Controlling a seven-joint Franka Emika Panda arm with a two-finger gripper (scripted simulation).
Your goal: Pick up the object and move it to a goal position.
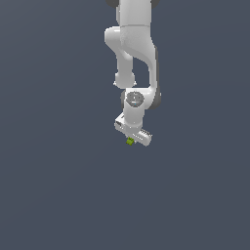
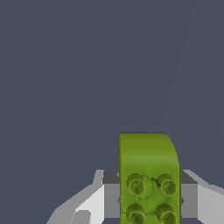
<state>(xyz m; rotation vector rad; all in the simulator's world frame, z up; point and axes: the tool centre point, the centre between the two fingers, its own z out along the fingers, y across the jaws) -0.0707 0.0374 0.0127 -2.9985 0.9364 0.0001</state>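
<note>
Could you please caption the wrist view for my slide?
Gripper closed on the lime-green studded block above a plain grey floor.

In the exterior view the claw [image 1: 132, 140] is covering most of the lime-green piece [image 1: 130, 141], which is showing only as a tiny speck below it, too small to read any marks. In the wrist view the picture's edge is cutting off the piece [image 2: 148, 175] and both fingers [image 2: 111, 199] gripping its sides.
</note>
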